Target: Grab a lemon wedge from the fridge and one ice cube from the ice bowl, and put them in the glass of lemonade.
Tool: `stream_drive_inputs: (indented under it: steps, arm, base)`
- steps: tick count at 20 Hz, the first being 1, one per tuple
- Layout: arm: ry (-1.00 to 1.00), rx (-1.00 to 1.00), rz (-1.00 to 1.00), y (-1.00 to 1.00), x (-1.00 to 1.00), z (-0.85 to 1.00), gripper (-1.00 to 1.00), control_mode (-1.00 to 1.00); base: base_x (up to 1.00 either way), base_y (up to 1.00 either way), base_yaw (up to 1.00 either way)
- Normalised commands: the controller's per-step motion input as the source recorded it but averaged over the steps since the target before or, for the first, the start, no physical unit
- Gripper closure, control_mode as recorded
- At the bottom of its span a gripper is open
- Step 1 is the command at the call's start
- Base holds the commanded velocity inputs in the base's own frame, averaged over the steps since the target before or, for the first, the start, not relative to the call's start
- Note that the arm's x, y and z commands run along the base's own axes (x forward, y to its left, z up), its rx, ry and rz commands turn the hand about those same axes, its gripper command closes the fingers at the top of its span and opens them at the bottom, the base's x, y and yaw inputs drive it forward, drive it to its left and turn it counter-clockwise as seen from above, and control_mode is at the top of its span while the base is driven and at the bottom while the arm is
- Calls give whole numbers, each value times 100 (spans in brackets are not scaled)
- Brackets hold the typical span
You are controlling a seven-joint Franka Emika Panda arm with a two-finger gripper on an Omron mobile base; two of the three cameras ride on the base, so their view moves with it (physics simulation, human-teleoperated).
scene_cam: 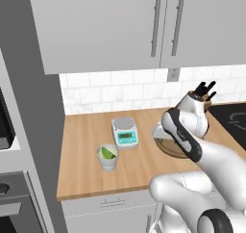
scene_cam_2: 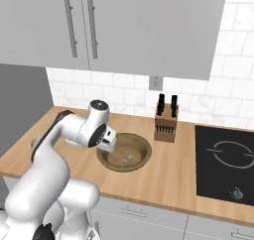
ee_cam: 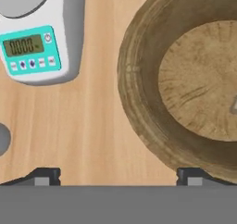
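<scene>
The glass of lemonade [scene_cam: 108, 157] stands on the wooden counter, left of centre, with a yellow-green wedge-like shape in its mouth; I cannot tell the lemon wedge from the drink. The brown ice bowl [scene_cam_2: 140, 148] lies right of it, and pale ice cubes [scene_cam_2: 128, 159] rest in its hollow. My gripper [scene_cam_2: 112, 144] hangs low over the bowl's left rim. In the hand view the gripper [ee_cam: 119, 176] is open with nothing between its fingertips [ee_cam: 46, 175], above bare counter and the ice bowl [ee_cam: 148, 93]. The fridge is out of view.
A white-and-teal kitchen scale [scene_cam: 125, 132] sits between glass and bowl, close to the hand [ee_cam: 32, 42]. A knife block [scene_cam_2: 166, 121] stands behind the bowl by the tiled wall. A black hob [scene_cam_2: 223, 162] lies at the right. Grey wall cupboards [scene_cam: 105, 25] hang overhead.
</scene>
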Motion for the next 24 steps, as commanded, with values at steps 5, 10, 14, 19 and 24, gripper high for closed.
stream_drive_inputs:
  steps: [5,10,14,19,24]
  arm:
    - [22,-8,0,-35,43,-5,-100,-100]
    - [17,-1,0,0,39,-5,-100,-100]
    - [5,0,0,-4,9,-51,-100,-100]
    - [3,0,0,-9,10,-82,-100,-100]
    - [-2,0,-2,-53,-3,-36,-100,-100]
  base:
    - [0,0,0]
    - [0,0,0]
    - [0,0,0]
    - [0,0,0]
    - [0,0,0]
